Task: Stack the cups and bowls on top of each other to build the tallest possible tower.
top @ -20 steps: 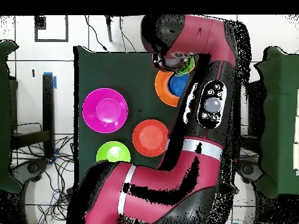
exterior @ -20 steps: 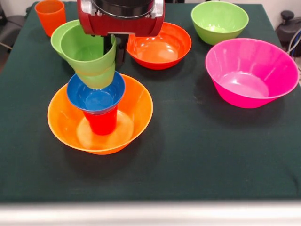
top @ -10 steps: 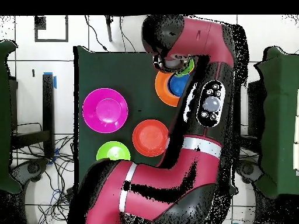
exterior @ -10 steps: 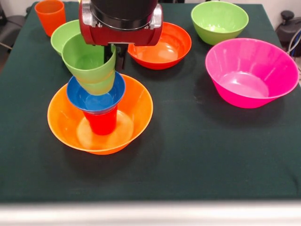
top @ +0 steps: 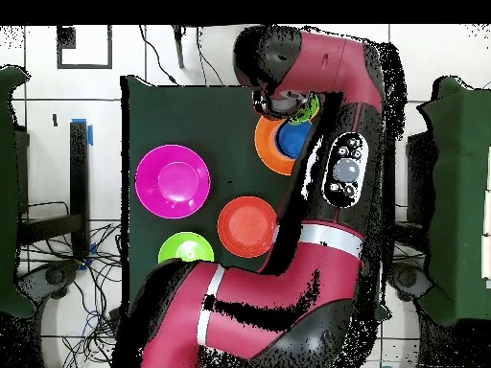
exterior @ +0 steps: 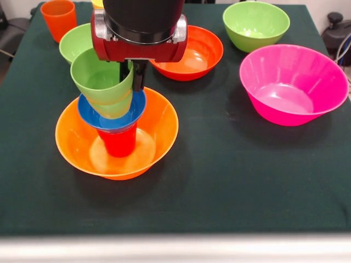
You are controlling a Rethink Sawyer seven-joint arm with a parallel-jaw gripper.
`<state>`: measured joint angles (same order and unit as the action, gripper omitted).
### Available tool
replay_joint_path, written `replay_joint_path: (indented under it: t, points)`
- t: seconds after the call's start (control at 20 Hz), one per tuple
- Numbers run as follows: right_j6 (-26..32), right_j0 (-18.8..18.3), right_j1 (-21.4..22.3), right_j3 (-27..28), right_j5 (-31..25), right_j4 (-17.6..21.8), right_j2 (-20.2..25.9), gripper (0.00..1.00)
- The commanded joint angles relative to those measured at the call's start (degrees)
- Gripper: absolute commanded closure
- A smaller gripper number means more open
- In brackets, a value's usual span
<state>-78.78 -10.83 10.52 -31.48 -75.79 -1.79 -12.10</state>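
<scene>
Front view: the gripper (exterior: 134, 76) is seen below the red wrist housing, a dark finger pressed against the rim of the light green cup (exterior: 101, 82); whether the jaws are clenched on it cannot be told. That cup is slightly tilted, above the small blue bowl (exterior: 104, 118). The blue bowl is carried on the red cup (exterior: 119, 142), standing in the large orange bowl (exterior: 118, 134). Behind are found a red-orange bowl (exterior: 189, 52), two light green bowls (exterior: 256, 24) (exterior: 77, 41) and an orange cup (exterior: 58, 19); the pink bowl (exterior: 293, 82) lies well apart on the table (exterior: 230, 186).
</scene>
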Motion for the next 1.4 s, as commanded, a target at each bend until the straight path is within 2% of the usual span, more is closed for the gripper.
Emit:
replay_joint_path:
  t: [0.05, 0.7, 1.4]
  points:
    - [-2.9, -0.6, -1.6, -4.5, 1.4, 1.0, 4.2, 1.0]
    - [-2.5, -0.7, 0.1, -6.4, 0.0, 1.1, 3.6, 1.0]
    - [-3.0, -0.8, 1.6, -12.8, 6.8, 1.6, 4.1, 1.0]
